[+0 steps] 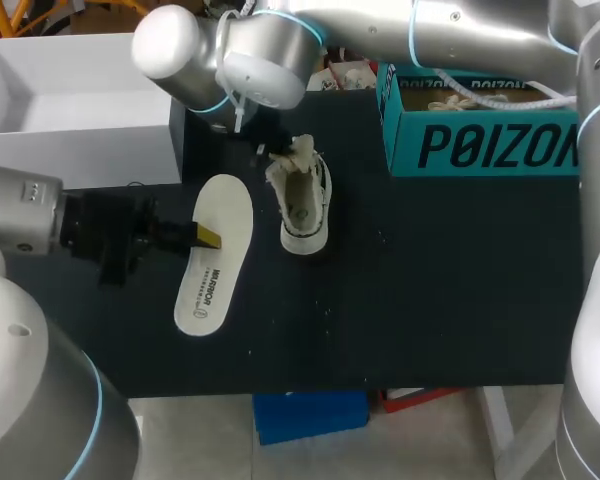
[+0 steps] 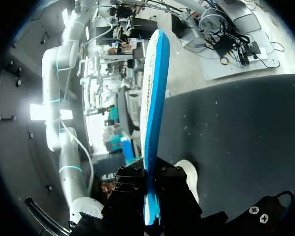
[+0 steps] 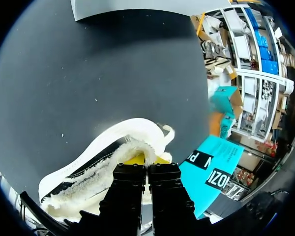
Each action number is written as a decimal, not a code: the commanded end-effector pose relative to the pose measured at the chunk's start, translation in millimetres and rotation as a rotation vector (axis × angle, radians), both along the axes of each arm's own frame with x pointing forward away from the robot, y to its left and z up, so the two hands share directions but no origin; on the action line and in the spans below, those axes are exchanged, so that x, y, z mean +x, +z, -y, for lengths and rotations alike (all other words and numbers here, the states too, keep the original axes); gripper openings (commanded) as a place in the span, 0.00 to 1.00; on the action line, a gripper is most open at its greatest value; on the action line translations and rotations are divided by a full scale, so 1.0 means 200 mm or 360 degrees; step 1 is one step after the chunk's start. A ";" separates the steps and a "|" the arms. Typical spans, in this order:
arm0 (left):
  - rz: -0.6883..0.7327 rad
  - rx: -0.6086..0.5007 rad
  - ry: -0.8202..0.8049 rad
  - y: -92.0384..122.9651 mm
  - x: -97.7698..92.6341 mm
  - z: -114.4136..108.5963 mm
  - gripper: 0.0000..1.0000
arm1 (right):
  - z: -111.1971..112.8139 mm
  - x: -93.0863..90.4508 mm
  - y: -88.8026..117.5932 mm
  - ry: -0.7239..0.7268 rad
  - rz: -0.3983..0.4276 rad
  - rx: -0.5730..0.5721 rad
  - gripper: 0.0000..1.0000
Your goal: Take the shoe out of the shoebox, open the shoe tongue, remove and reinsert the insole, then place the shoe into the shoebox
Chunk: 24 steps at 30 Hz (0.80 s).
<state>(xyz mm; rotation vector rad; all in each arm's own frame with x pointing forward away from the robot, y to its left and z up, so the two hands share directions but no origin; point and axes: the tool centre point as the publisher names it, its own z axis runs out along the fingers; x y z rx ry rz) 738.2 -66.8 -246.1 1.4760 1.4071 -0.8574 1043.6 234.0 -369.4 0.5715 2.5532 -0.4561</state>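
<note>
A white low-top shoe [image 1: 306, 205] stands on the black mat, toe toward the back edge. My right gripper [image 3: 146, 164] is shut on the shoe's frayed tongue [image 1: 290, 158] at the rear opening and holds it up; the shoe [image 3: 96, 152] lies just under its fingers. The white insole [image 1: 215, 255] is left of the shoe. My left gripper [image 1: 208, 237] is shut on its edge near the middle. In the left wrist view the insole [image 2: 155, 93] stands edge-on between the fingers, blue underside showing. The teal shoebox [image 1: 480, 135] sits open at the back right.
A white open box [image 1: 70, 100] stands at the back left, on the mat. Laces and paper lie in the teal shoebox. The black mat [image 1: 430, 290] reaches from the shoe to the right and front edges.
</note>
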 end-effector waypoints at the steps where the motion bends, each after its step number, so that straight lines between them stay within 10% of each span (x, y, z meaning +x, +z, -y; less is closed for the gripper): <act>1: 0.0003 0.0002 -0.0001 -0.01 0.01 0.01 0.00 | 0.00 0.00 -0.03 -0.0008 0.0014 -0.0010 0.00; 24: 0.0004 0.0015 0.0003 0.00 0.01 0.03 0.00 | 0.02 -0.01 -0.13 -0.0071 -0.0021 0.0047 0.00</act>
